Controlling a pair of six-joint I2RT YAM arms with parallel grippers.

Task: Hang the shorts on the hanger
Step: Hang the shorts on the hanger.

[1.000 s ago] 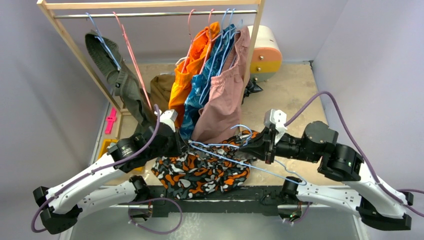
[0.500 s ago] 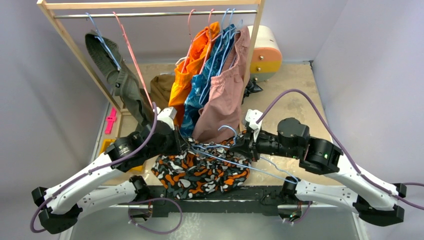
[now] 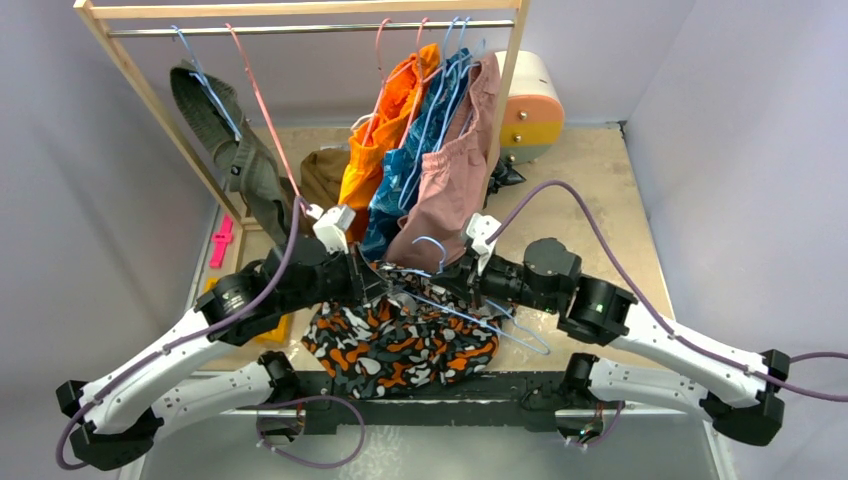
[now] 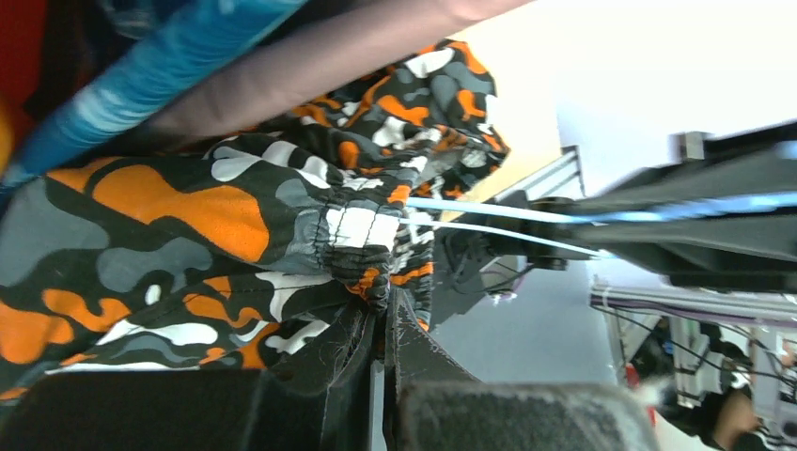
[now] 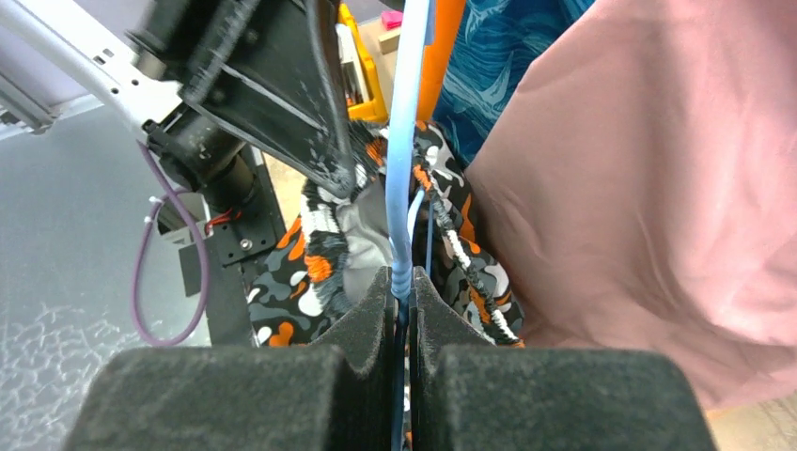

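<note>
The camouflage shorts (image 3: 400, 345) hang in a bunch near the table's front edge. My left gripper (image 3: 375, 285) is shut on their elastic waistband, which the left wrist view shows pinched between the black fingers (image 4: 390, 301) under the print (image 4: 188, 216). My right gripper (image 3: 452, 283) is shut on the light-blue wire hanger (image 3: 505, 322) just below its hook, seen in the right wrist view as the wire (image 5: 406, 141) clamped at the fingertips (image 5: 402, 277). One hanger arm (image 4: 489, 211) reaches the waistband opening. Shorts fabric (image 5: 320, 254) lies just past the right fingers.
A wooden rack (image 3: 140, 80) stands behind, carrying orange (image 3: 385, 130), blue (image 3: 420, 150) and dusty-pink shorts (image 3: 450, 190) that hang just behind both grippers. An olive garment (image 3: 235, 160) hangs left. A white and yellow drawer box (image 3: 530, 100) sits at the back; a pink clip (image 3: 222, 242) lies left.
My right arm has carried the hanger leftward, up to the left gripper and the waistband. My left gripper has lifted slightly back with the shorts. Both grips are unchanged.
</note>
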